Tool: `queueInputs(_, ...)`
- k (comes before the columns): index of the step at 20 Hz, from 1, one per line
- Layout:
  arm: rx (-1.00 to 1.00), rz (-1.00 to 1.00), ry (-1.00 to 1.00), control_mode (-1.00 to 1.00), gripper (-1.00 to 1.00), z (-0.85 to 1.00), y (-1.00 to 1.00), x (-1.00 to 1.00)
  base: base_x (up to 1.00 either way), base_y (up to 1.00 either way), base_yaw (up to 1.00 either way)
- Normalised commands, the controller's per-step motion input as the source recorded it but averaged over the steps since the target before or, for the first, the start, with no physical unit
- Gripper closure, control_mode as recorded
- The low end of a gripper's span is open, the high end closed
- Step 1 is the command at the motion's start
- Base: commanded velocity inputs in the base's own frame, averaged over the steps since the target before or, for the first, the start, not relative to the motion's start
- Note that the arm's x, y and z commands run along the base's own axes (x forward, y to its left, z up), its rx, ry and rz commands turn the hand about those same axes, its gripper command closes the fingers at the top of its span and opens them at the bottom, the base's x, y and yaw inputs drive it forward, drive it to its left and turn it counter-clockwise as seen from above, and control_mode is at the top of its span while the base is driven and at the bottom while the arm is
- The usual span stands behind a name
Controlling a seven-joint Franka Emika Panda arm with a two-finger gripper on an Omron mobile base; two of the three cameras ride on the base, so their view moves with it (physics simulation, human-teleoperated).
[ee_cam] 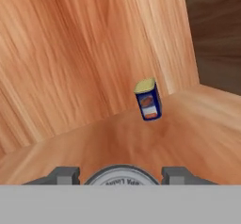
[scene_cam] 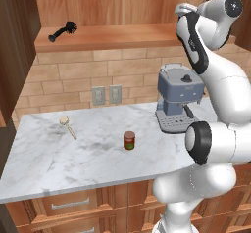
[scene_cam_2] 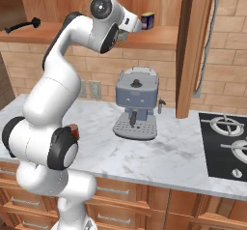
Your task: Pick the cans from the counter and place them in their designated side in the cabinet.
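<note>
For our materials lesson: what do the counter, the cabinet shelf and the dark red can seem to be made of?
The counter looks like polished marble: white with grey veins.
The cabinet shelf looks like wood: reddish-brown with a streaky grain and a smooth, low-sheen finish.
The dark red can is probably a labelled metal tin: a small cylinder with a green band, too small to be sure.

Blue can (ee_cam: 148, 100) and black brush (scene_cam: 64, 31) on shelf; espresso machine (scene_cam_2: 136, 102), wooden spoon (scene_cam: 67, 126) below.
</note>
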Motion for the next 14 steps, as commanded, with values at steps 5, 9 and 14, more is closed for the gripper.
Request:
queueInputs(5,0.00,0.00,0.00,-1.00,1.00,0.00,0.02,0.43,0.00,0.00,0.00)
queueInputs(9,0.00,0.00,0.00,-1.00,1.00,0.00,0.03,0.44,0.00,0.00,0.00)
queueInputs(14,0.00,0.00,0.02,-1.00,1.00,0.00,0.02,0.38,0.00,0.00,0.00)
